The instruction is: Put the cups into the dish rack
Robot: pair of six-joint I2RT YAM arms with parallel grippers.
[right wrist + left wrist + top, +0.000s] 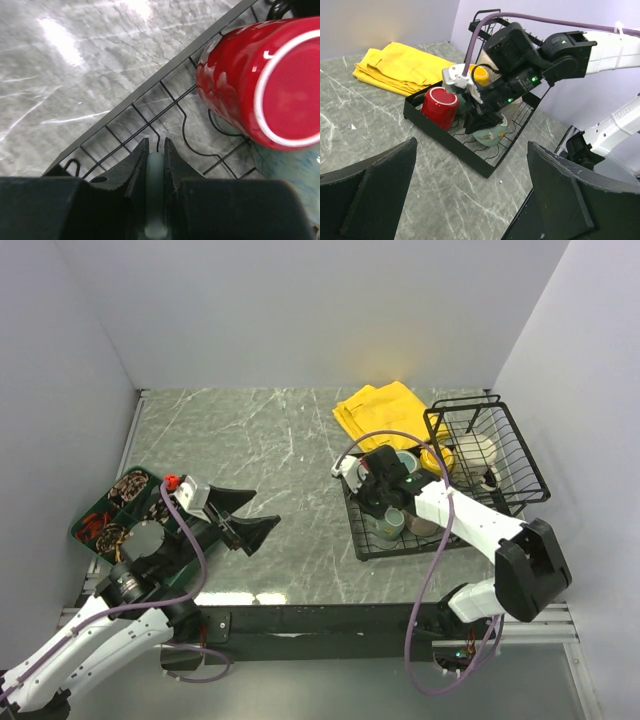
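The black wire dish rack (402, 550) stands at the right, with its raised basket (520, 455) behind. My right gripper (385, 502) is low over the flat part and shut on the rim of the small teal cup (490, 136), which hangs tilted just above the wires. The pale rim (156, 167) shows between the closed fingers. A red mug (440, 106) stands upside down in the rack beside it, also in the right wrist view (260, 85). A yellow mug (480, 75) stands behind. A cream mug (472, 452) is in the basket. My left gripper (262, 510) is open and empty over the table.
A folded yellow cloth (385, 410) lies behind the rack. A dark green compartmented tray (112, 512) with small items sits at the left edge. A grey-teal mug (388, 526) and a beige-pink mug (426, 524) stand in the rack's flat part.
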